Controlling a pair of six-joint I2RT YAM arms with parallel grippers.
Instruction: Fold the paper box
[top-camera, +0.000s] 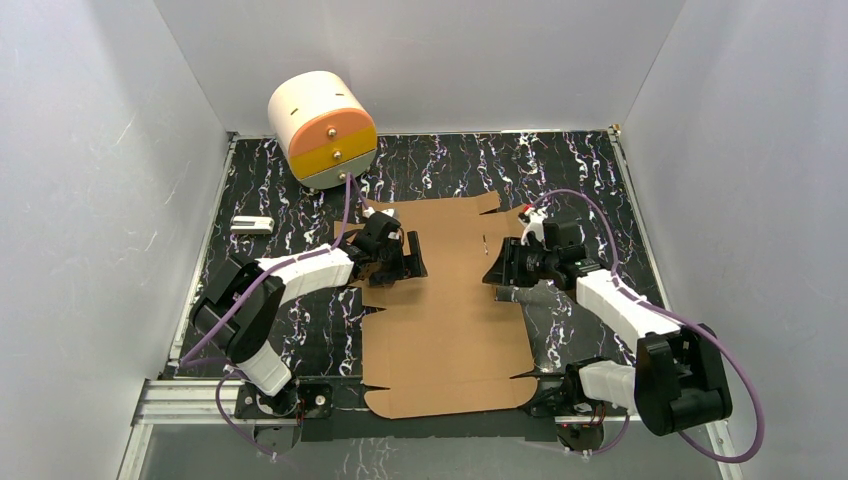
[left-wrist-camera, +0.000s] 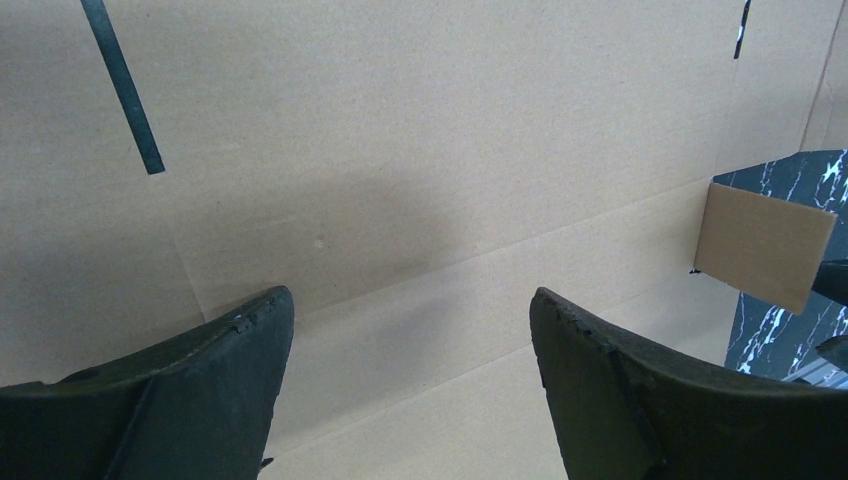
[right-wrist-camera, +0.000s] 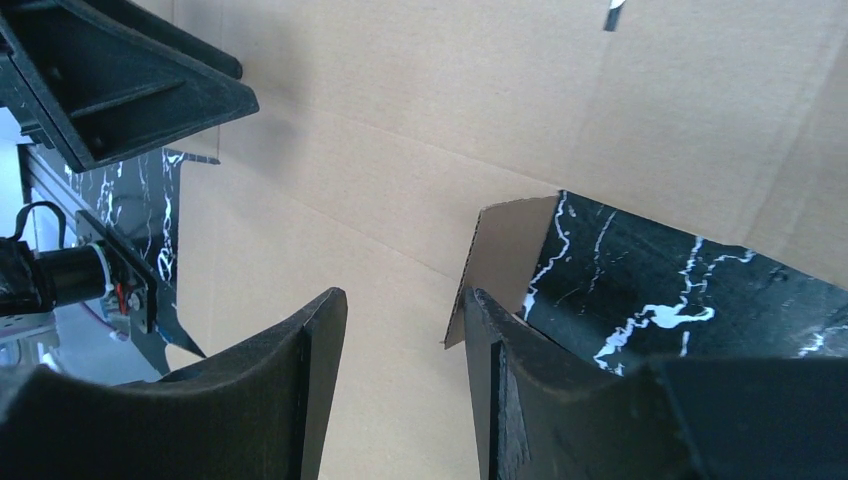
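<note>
Brown corrugated board, light, stiff and ready to bend along its scored lines, the paper box (top-camera: 445, 330) lies as a flat sheet on the table (top-camera: 300, 330) between the arms. The left gripper (top-camera: 412, 255) hovers over its left edge, fingers wide apart. The right gripper (top-camera: 497, 270) has its fingers half apart about a raised side flap (right-wrist-camera: 505, 265), seemingly not pinching it. Flap edges look the best hold.

Brown paper box (top-camera: 445, 330), black-marbled table (top-camera: 440, 165)

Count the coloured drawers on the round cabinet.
2. The orange drawer is uppermost on the front of the cabinet, which stands at the far left of the table; the yellow drawer is directly below it. A greyish band beneath may be another.
</note>
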